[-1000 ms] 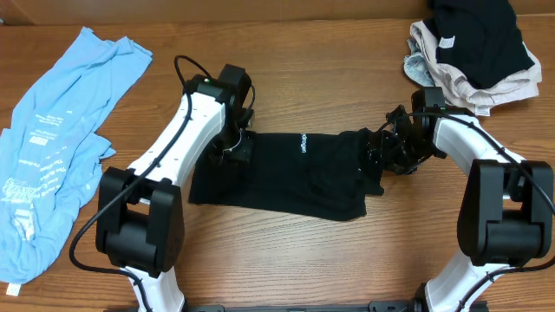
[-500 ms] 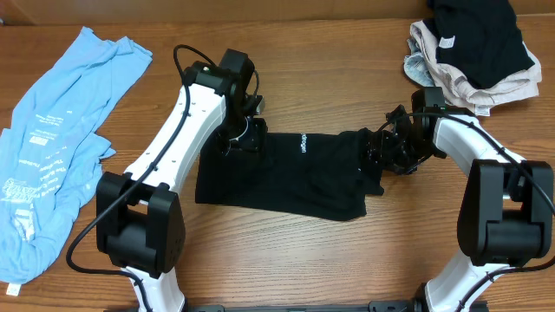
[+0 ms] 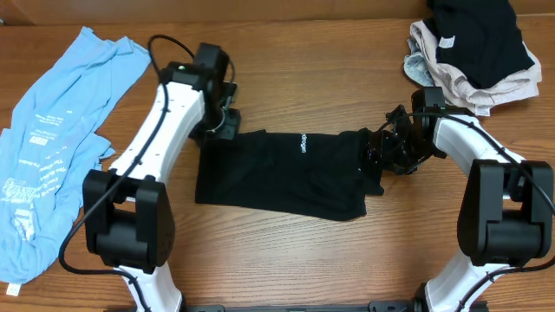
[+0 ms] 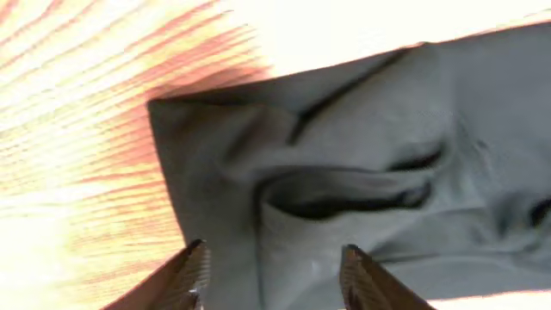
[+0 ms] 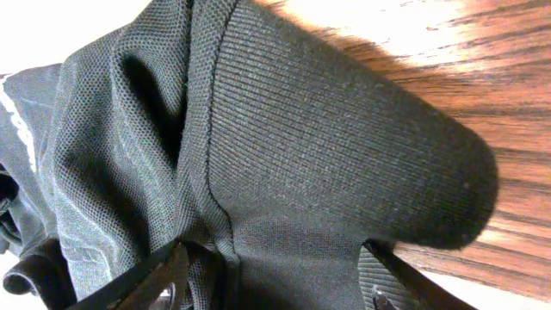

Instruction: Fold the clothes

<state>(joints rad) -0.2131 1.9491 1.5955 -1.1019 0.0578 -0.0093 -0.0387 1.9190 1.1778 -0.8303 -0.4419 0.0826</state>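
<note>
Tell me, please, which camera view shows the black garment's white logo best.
The overhead view: the white logo sits plainly on the whole black garment. The left wrist view shows only an overexposed fabric corner; the right wrist view only close-up knit folds and part of the logo at the left edge.

Wood table (image 3: 321,69), black garment (image 3: 286,184), blue tee (image 3: 61,130), heap (image 3: 473,52)

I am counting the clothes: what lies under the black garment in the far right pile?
A beige garment shows under the black garment, with some pale patterned cloth at its left edge. Anything deeper is covered.
</note>
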